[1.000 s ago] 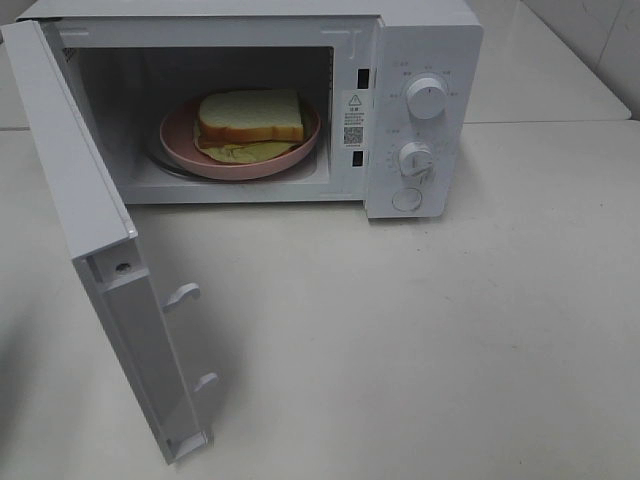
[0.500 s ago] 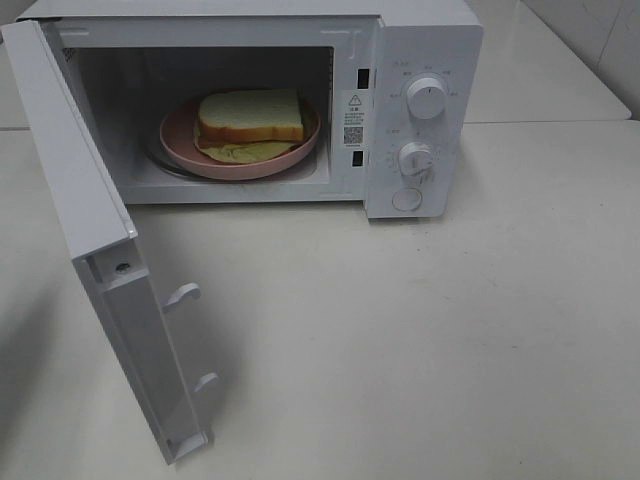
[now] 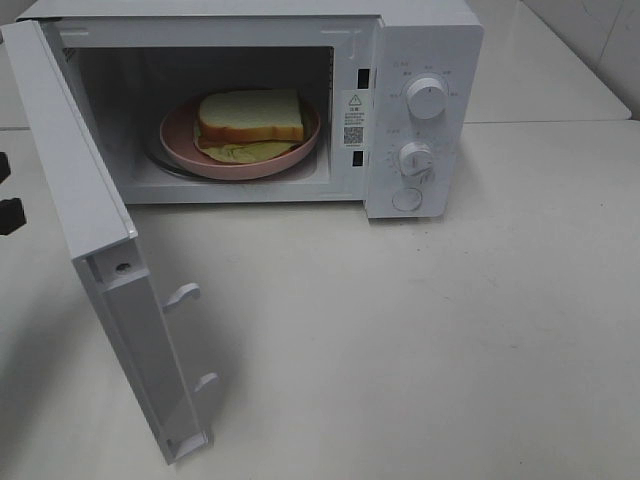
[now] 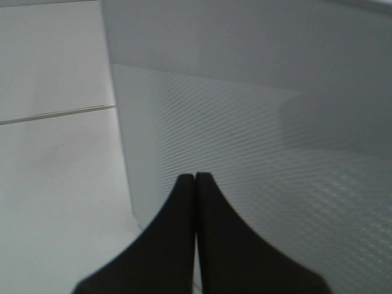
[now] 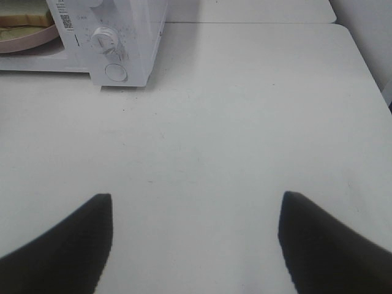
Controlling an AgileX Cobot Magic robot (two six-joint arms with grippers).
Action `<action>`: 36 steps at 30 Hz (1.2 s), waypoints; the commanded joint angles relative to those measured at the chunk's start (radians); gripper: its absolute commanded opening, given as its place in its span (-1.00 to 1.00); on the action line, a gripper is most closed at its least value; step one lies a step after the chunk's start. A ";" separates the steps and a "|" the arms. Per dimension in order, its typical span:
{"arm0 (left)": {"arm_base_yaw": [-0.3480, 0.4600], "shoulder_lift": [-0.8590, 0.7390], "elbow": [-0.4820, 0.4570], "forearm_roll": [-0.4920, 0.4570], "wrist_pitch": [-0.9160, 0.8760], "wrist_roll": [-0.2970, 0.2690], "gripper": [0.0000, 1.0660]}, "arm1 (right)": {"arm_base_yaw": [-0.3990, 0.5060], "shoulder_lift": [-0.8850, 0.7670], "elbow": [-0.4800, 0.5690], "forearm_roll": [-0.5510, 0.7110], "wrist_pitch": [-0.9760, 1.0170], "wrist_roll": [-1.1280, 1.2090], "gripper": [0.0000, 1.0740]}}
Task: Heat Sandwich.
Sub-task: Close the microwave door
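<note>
The sandwich (image 3: 249, 124), white bread over a yellowish-green layer, lies on a round pink plate (image 3: 178, 135) inside the white microwave (image 3: 420, 40), whose door (image 3: 80, 215) hangs wide open to the left. In the exterior high view my left gripper (image 3: 8, 195) shows as dark parts at the left edge, behind the door's outer face. The left wrist view has that gripper (image 4: 195, 179) shut and empty, its tips close to the door panel (image 4: 257, 141). My right gripper (image 5: 196, 211) is open and empty over the bare table, back from the microwave's knobs (image 5: 103, 39); sandwich (image 5: 21, 17) and plate (image 5: 27, 39) peek in there.
The microwave's control panel carries two dials (image 3: 427, 97) and a round button (image 3: 406, 199). White tabletop (image 3: 430, 330) stretches in front and to the right. The door's inner side has two latch hooks (image 3: 183, 294).
My left gripper has come into the exterior high view at the left edge, beside the open door. Sandwich, plate and door have not moved.
</note>
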 commanded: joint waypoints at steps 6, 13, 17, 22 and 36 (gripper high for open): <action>-0.139 0.076 -0.047 -0.090 -0.037 0.019 -1.00 | -0.006 -0.028 0.000 -0.002 -0.008 -0.010 0.33; -0.234 0.100 -0.098 -0.142 -0.035 0.040 -1.00 | -0.006 -0.028 0.000 -0.002 -0.008 -0.010 0.33; -0.308 0.126 -0.140 -0.214 -0.030 0.064 -1.00 | -0.006 -0.028 0.000 -0.002 -0.008 -0.011 0.33; -0.363 0.163 -0.175 -0.253 -0.030 0.067 -1.00 | -0.006 -0.028 0.000 -0.002 -0.008 -0.011 0.33; -0.527 0.287 -0.358 -0.382 0.008 0.111 -1.00 | -0.006 -0.028 0.000 -0.002 -0.008 -0.011 0.33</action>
